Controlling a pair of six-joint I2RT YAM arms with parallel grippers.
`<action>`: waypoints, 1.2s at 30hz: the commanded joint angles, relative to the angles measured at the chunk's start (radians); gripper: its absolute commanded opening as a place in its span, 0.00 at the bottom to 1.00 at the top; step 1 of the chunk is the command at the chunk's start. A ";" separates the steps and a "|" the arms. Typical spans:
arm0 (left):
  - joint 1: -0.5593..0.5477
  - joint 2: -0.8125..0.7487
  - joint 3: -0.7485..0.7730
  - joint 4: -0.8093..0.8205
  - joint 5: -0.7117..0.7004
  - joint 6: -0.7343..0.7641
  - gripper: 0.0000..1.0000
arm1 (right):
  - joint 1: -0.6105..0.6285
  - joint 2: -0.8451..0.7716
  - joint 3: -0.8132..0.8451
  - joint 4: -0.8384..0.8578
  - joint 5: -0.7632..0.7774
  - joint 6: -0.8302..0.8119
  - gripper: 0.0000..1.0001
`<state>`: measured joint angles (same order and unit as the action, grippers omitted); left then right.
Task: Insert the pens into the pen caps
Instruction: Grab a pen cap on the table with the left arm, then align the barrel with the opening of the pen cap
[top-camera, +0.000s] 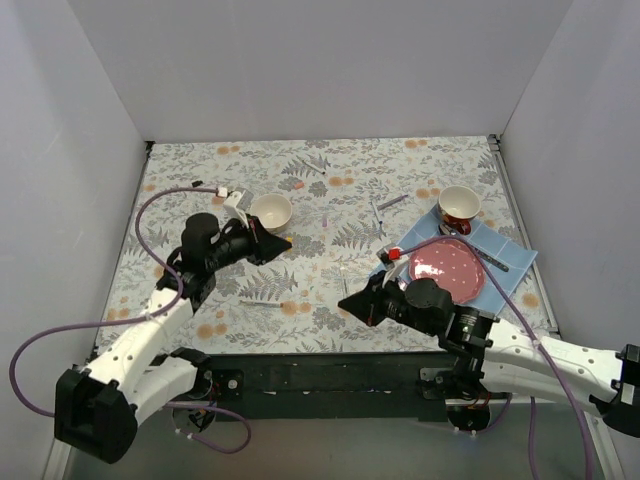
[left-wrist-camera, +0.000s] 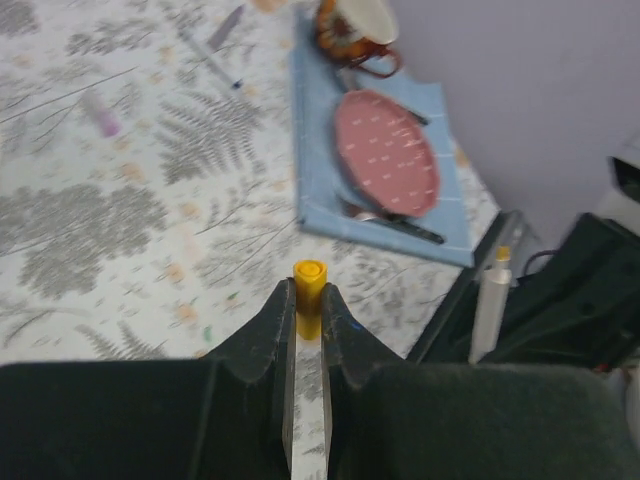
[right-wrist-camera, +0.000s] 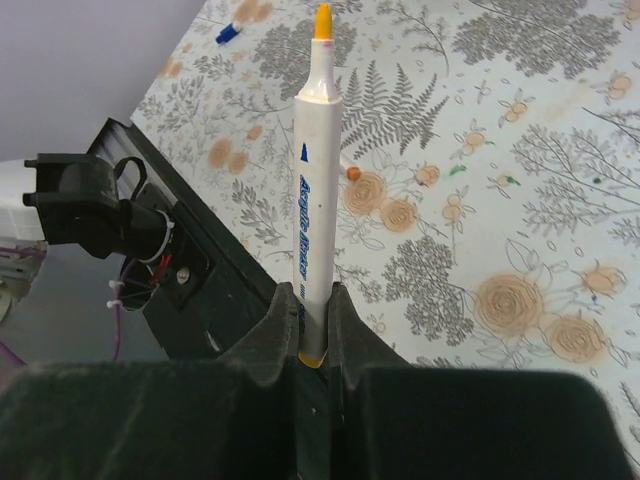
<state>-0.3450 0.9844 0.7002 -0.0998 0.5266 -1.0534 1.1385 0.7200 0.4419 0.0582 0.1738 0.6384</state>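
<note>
My left gripper (left-wrist-camera: 309, 296) is shut on a short yellow pen cap (left-wrist-camera: 309, 282), whose end sticks out past the fingertips. In the top view this gripper (top-camera: 283, 243) hangs beside the cream bowl. A white-barrelled pen (right-wrist-camera: 317, 210) with an orange-yellow tip (right-wrist-camera: 323, 20) stands up from my right gripper (right-wrist-camera: 313, 300), which is shut on its lower end. That gripper (top-camera: 347, 302) is near the table's front centre, apart from the left one. Loose pens lie at the front left (top-camera: 262, 303) and back centre (top-camera: 391, 203). A purple cap (left-wrist-camera: 103, 115) and a blue cap (right-wrist-camera: 228, 32) lie on the cloth.
A cream bowl (top-camera: 271, 210) sits just behind my left gripper. At the right, a blue napkin (top-camera: 512, 252) carries a pink dotted plate (top-camera: 447, 272) and grey cutlery (top-camera: 492, 259), with a red-and-white mug (top-camera: 460, 207) behind. White walls enclose the table; the black base rail (top-camera: 330, 368) runs along the front.
</note>
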 joint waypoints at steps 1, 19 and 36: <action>-0.031 -0.084 -0.178 0.639 0.179 -0.365 0.00 | 0.000 0.091 0.006 0.281 -0.074 -0.046 0.01; -0.080 -0.044 -0.300 1.000 0.164 -0.606 0.00 | 0.004 0.289 0.057 0.508 -0.152 -0.054 0.01; -0.114 -0.015 -0.334 1.023 0.130 -0.623 0.00 | 0.010 0.305 0.077 0.514 -0.195 -0.056 0.01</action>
<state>-0.4446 0.9688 0.3706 0.9001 0.6697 -1.6806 1.1412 1.0294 0.4717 0.5049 -0.0086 0.5907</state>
